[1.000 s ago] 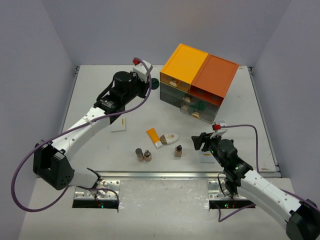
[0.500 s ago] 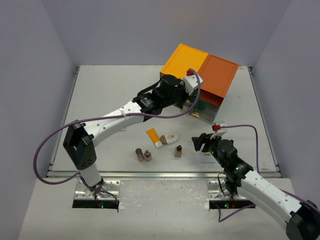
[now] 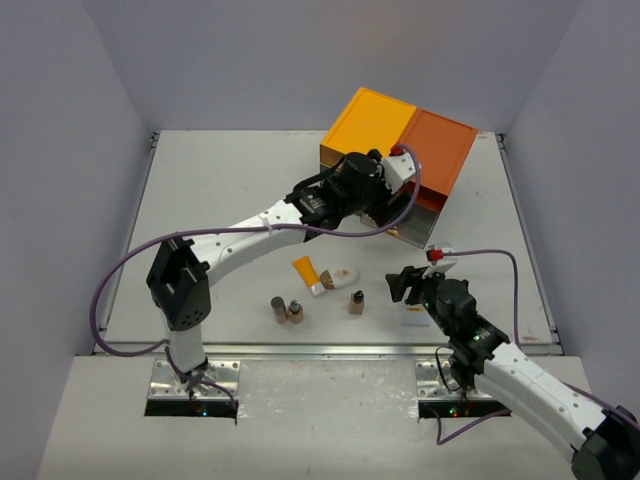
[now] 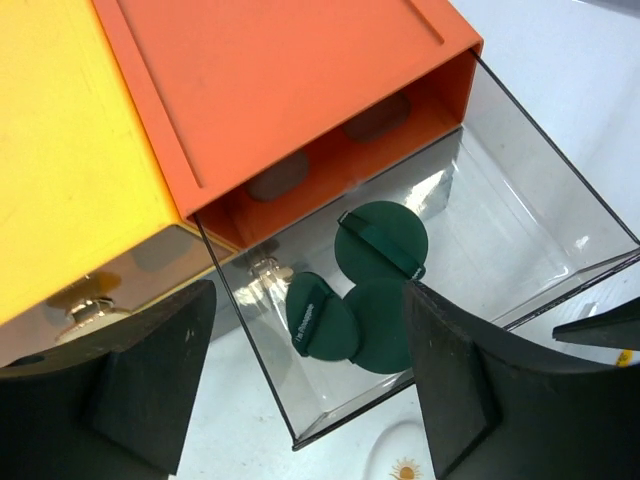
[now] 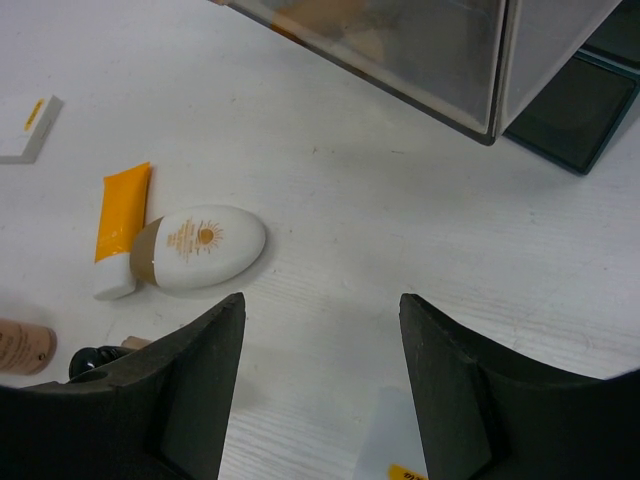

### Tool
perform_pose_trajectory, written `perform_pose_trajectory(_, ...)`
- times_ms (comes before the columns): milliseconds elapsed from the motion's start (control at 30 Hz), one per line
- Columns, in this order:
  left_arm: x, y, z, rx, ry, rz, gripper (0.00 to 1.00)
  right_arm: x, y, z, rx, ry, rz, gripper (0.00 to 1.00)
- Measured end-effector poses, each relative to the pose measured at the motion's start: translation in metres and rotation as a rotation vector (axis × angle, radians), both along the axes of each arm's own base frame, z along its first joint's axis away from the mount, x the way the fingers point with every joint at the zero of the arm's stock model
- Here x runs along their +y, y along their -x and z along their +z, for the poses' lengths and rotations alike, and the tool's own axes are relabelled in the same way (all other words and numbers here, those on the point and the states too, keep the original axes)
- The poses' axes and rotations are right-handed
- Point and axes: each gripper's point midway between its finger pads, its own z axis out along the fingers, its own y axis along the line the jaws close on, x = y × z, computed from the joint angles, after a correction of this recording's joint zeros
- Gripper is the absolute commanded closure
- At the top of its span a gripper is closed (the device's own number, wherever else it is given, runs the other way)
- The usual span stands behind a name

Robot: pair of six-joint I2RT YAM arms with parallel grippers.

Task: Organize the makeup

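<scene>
Three dark green discs (image 4: 385,322) lie overlapping in the open clear drawer (image 4: 520,200) under the chest's (image 3: 400,140) orange top. Left gripper (image 4: 310,400) hovers directly above them, fingers spread wide, nothing held. One second back this arm is over the table just left of the chest with a green disc beside it. Now it is swung across to the chest and that patch of table shows no disc. Judgement: the last disc is delivered, and that group is sorted. Right gripper (image 5: 315,390) barely shifts in that time. It is part open and empty, low over the table near the white oval piece (image 5: 205,248), which touches the orange tube (image 5: 122,225). Loose items remain: three brown bottles (image 3: 287,310) near the front edge and a flat white square (image 5: 25,128). Overhead view has the left wrist blocking the drawer, so only the left wrist camera confirms the disc count. Right wrist camera catches the white square, which the left forearm hides from above.
</scene>
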Motion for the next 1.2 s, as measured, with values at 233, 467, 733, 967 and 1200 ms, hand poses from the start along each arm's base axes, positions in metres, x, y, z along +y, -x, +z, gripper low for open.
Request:
perform_pose_trajectory(233,0.001,-0.003,0.017,-0.023,0.009,0.027,0.16,0.001,-0.003,0.016,-0.001,-0.012,-0.009,0.38)
perform_pose_trajectory(467,0.043,0.003,0.040,-0.036,-0.004,0.098,0.11,0.004,-0.005,0.043,0.003,-0.039,-0.015,0.40)
perform_pose_trajectory(733,0.227,-0.019,0.042,-0.041,0.030,0.436,0.08,0.012,-0.010,0.074,0.025,-0.061,-0.010,0.44)
perform_pose_trajectory(967,0.334,0.024,-0.029,0.014,-0.061,0.607,0.03,0.018,-0.022,0.087,0.067,-0.094,-0.059,0.48)
perform_pose_trajectory(1200,0.385,0.050,-0.087,0.086,-0.150,0.721,0.02,0.012,-0.040,0.086,0.099,-0.119,-0.180,0.48)
